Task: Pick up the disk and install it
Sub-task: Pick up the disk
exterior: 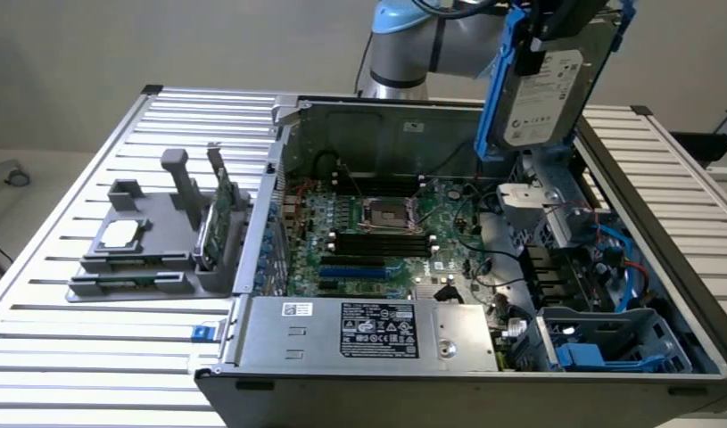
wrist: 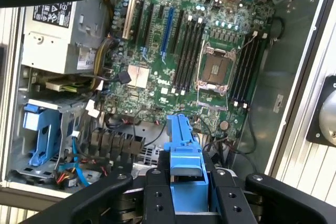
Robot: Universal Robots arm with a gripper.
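Silver-grey and carried by blue rails, the disk (exterior: 551,94) hangs upright in the air above the far right corner of an open computer case (exterior: 339,116), its white label turned toward the exterior view. It touches nothing in the case and sits well above everything in it.

The fingers (wrist: 157,198) are clamped on the disk from either side at its upper end. In the wrist view, a blue rail (wrist: 185,150) of the carrier juts out from between the two black fingers toward the circuit board beyond. Gripping the top end leaves the long rails and the lower end free, which likely suits a part that has to slide into a bay by its rails.

Below lies the green main board (exterior: 375,232), with its bare processor socket and rows of memory slots. A blue plastic drive cage (exterior: 601,343) sits in the near right corner of the case, well apart from the disk. A boxed power supply (exterior: 375,330) with a black label runs along the near edge.

The case lies on its side with the cover off, presumably so that the robot arm (exterior: 423,36) can reach in from above. It rests on a slatted metal desk (exterior: 78,357). On the exterior view's left, a grey holder (exterior: 149,259) stands beside the case, holding a small square chip and an upright green card.
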